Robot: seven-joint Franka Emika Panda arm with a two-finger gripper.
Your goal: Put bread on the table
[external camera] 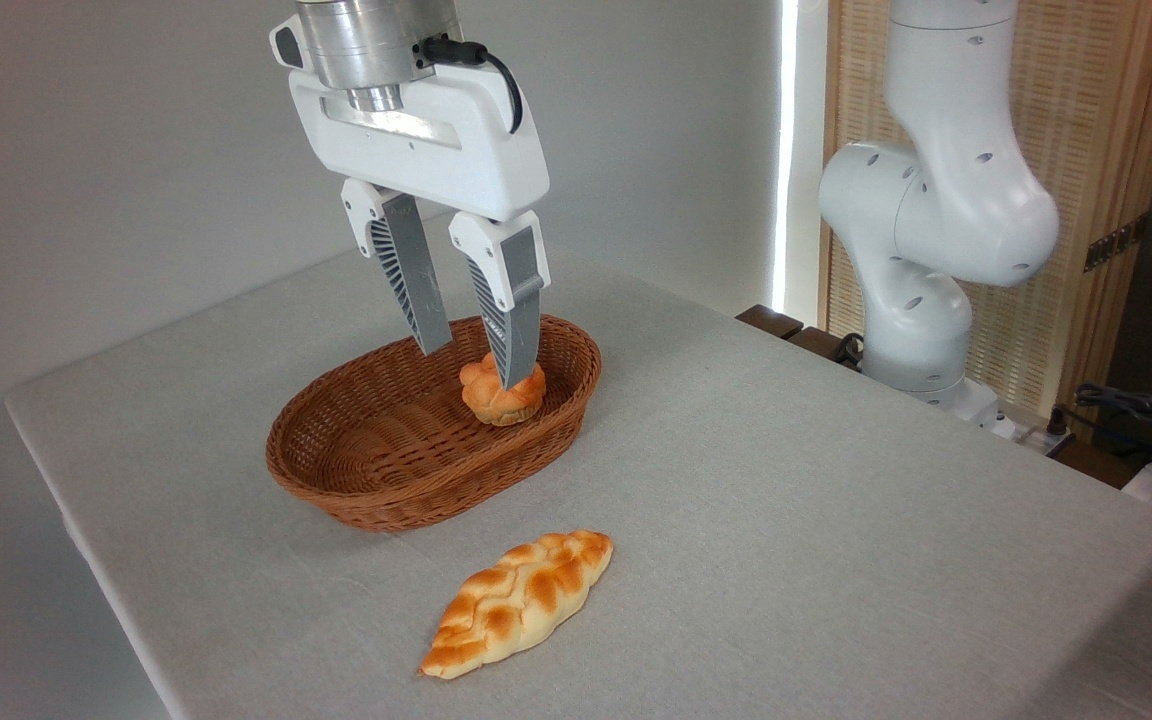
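Observation:
The bread (498, 398), a small round golden-orange bun with a knotted top, sits inside the brown wicker basket (416, 490) near its far right end. My gripper (474, 365) hangs open high above the table, fingers pointing down. Its right finger (513, 330) overlaps the bun's top in this view; whether it touches the bun I cannot tell. The left finger (418, 295) stands apart, overlapping the basket's back rim in this view. Nothing is held between them. The table (836, 500), covered in light grey cloth, carries the basket.
A longer braided loaf (521, 600) lies on the cloth in front of the basket. The robot's white base (921, 250) stands past the table's far right edge, with cables (1136, 410) beside it. Bare cloth stretches right of the basket.

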